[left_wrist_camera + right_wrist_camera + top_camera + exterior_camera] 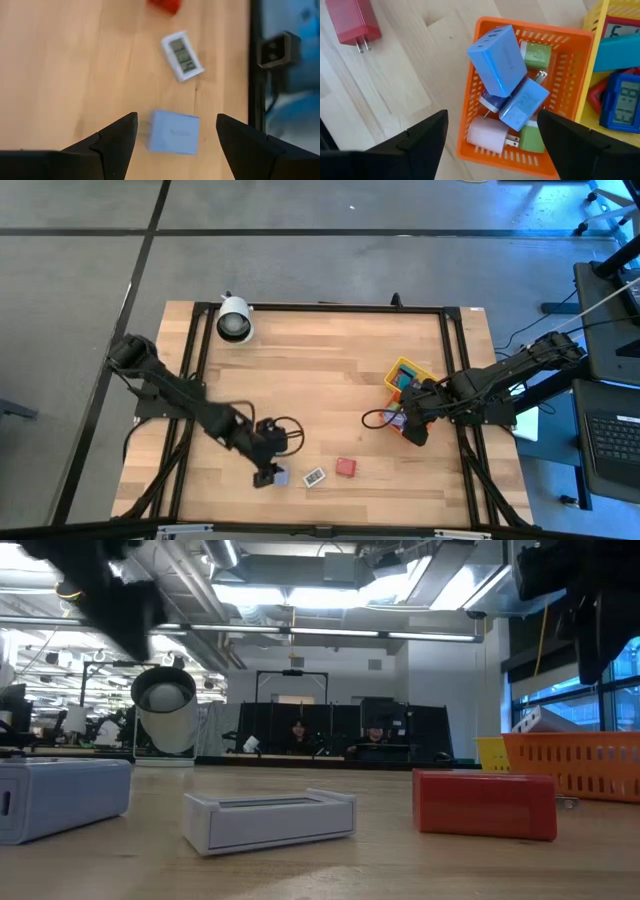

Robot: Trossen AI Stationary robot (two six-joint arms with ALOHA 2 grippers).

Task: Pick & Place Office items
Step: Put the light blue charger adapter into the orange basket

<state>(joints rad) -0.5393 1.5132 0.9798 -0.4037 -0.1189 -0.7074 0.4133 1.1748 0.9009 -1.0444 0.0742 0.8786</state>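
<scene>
Over on the left, the left gripper (268,473) is hanging low above the near part of the table (330,370), its two fingers (117,137) spread wide and gripping nothing. The lavender charger block (172,132) is lying flat on the wood directly between those fingers, with clear wood showing on both sides of it, so nothing is touching it. Just past it, a little further to the right, the small white clock with a grey display (183,55) is resting face up, and beyond that the red charger (345,467) is sitting on the wood, well apart from either arm. From table height these three are standing in a row: lavender block (62,797), white clock (268,819), red charger (485,803).

Further right, the right gripper (412,430) is hovering over the orange bin (570,42), its fingers (427,137) also standing wide apart and empty. Below it in the bin, two blue chargers (499,59) are lying stacked, with green blocks (538,56) and a pale pink plug (488,135) beside them. The yellow bin (596,30) is touching the orange one and is holding a blue clock (620,106).

At the far left edge of the table a white cylinder with a dark face (235,319) is standing alone.
</scene>
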